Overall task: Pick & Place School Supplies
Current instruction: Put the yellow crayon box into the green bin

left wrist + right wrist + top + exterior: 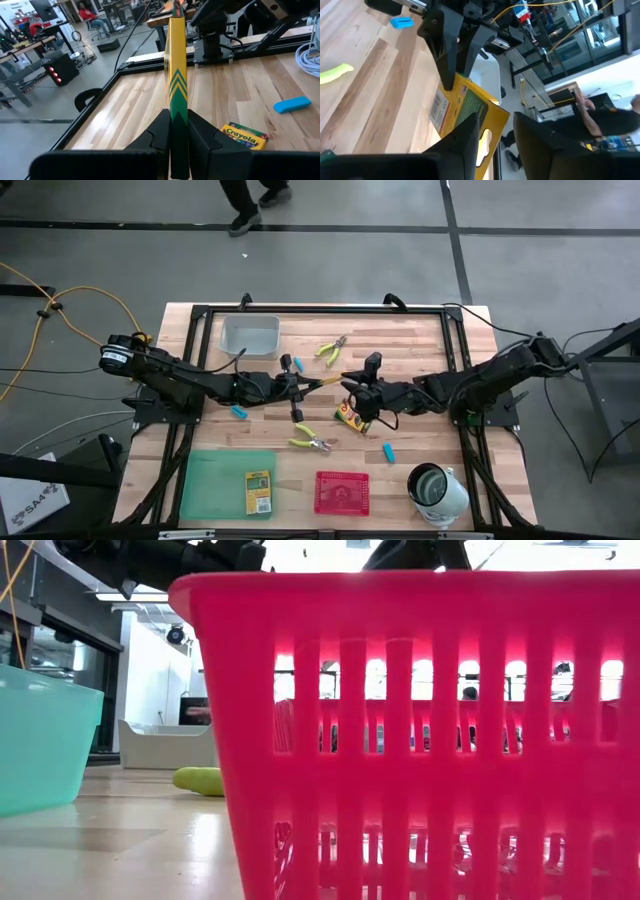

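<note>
Slotted red plastic basket (420, 740); beyond, left tool (172, 135) pinching flat yellow crayon box (176, 60).

We are counting three yellow-orange cardboard crayon boxes (258, 492), (350, 415), (325, 382); three light-blue oblong pieces (239, 412), (388, 451), (299, 364); two yellow-green-handled metal pliers (333, 350), (310, 442); three plastic trays, one each green (215, 480), red (342, 505) and clear (250, 335); and one white-and-metal cup (437, 488).

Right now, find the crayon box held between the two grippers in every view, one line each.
High view: crayon box at table centre, between left gripper and right gripper.
Low view: not visible; the red basket fills the picture.
Left wrist view: edge-on, clamped in its fingers.
Right wrist view: back face, between open fingers.
Shared landmark: second Crayola box on the table.
</note>
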`<action>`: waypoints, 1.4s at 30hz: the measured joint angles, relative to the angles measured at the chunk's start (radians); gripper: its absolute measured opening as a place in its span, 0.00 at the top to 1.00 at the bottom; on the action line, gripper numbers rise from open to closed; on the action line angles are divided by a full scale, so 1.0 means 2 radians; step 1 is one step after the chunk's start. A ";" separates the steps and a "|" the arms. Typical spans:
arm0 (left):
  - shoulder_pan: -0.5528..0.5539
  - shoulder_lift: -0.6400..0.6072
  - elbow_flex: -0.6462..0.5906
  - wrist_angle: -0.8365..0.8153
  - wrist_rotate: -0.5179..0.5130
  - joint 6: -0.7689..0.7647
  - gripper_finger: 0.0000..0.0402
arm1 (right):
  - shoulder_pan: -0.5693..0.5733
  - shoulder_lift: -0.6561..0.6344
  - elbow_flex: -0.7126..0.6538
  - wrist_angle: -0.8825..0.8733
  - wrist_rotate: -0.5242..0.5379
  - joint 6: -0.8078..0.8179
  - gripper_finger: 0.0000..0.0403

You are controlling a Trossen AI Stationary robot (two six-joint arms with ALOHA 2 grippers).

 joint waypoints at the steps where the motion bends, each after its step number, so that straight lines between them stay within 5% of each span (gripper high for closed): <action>1: -0.001 0.000 0.000 0.000 0.000 0.000 0.93 | 0.005 -0.001 0.000 0.002 0.008 0.000 0.71; 7: -0.026 -0.009 0.000 0.003 -0.018 0.021 0.93 | 0.040 -0.002 0.000 0.031 0.041 -0.020 0.71; 15: -0.115 -0.056 0.000 -0.025 -0.113 0.023 0.93 | 0.090 -0.003 0.000 0.065 0.098 -0.037 0.71; 24: -0.293 -0.067 0.000 -0.053 -0.400 0.031 0.93 | 0.117 -0.003 0.000 0.065 0.132 -0.033 0.71; 28: -0.368 -0.067 0.000 -0.053 -0.478 0.002 0.93 | 0.121 -0.003 0.000 0.067 0.132 -0.009 0.71; 37: -0.477 -0.067 0.000 -0.053 -0.504 -0.074 0.93 | 0.121 -0.003 0.000 0.067 0.131 0.057 0.71; 42: -0.524 -0.062 0.000 -0.053 -0.509 -0.187 0.93 | 0.121 -0.003 0.000 0.067 0.130 0.092 0.71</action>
